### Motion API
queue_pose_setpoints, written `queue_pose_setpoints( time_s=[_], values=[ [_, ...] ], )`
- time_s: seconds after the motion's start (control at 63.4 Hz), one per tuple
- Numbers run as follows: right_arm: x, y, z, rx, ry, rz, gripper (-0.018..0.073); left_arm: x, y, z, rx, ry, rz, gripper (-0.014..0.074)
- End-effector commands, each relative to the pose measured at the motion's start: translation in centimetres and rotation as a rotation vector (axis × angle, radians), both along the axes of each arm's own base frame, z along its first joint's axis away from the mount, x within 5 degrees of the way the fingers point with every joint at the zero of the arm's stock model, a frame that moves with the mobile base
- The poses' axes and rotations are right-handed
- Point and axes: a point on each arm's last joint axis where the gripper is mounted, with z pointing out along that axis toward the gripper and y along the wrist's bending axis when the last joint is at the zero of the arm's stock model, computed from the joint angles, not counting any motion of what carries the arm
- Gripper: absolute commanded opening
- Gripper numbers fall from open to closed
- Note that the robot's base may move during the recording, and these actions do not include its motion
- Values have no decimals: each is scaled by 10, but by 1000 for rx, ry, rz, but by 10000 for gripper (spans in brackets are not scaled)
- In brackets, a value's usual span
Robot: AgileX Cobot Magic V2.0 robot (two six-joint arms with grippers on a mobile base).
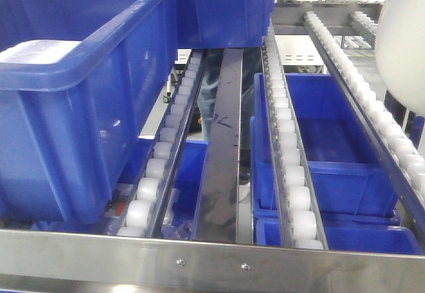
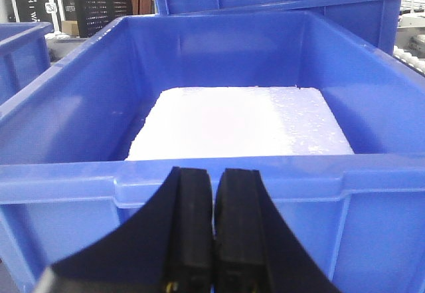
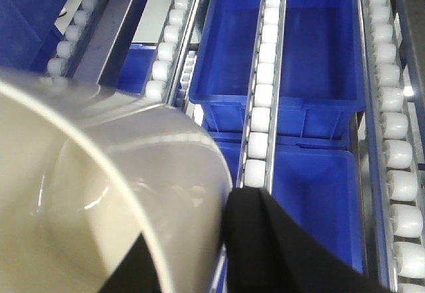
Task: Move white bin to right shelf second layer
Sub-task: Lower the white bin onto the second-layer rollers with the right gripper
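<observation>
The white bin (image 3: pixel 126 193) fills the lower left of the right wrist view and hangs tilted above the roller tracks. My right gripper (image 3: pixel 196 220) is shut on its wall, with one black finger inside the rim and the other outside. In the front view only the bin's rounded side (image 1: pixel 402 34) shows, at the upper right edge. The right shelf second layer shows as sloping tracks of white rollers (image 1: pixel 292 173) behind a flat steel front rail (image 1: pixel 212 256). My left gripper (image 2: pixel 216 173) is shut on nothing, right in front of a blue crate's near wall (image 2: pixel 219 193).
A large blue crate (image 1: pixel 73 94) stands on the left tracks, holding a white foam slab (image 2: pixel 239 123). Another blue crate (image 1: pixel 226 7) stands behind it. More blue crates (image 3: pixel 312 40) lie on the level under the rollers. A steel divider (image 1: pixel 222 140) runs down the middle.
</observation>
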Motion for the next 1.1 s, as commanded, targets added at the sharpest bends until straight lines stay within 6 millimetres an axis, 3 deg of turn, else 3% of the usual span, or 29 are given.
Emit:
queue_pose_setpoints(
  time_s=[0.0, 0.284, 0.426, 1.089],
  values=[
    [3, -1, 18, 13, -115, -15, 56, 0, 0, -2, -21, -66, 2, 85],
    [4, -1, 18, 13, -125, -17, 56, 0, 0, -2, -21, -66, 2, 85],
    [14, -1, 15, 10, -89, -18, 56, 0, 0, -2, -21, -66, 2, 85],
    [120, 9, -11, -21, 302, -6, 56, 0, 0, -2, -21, -66, 2, 85]
  ],
)
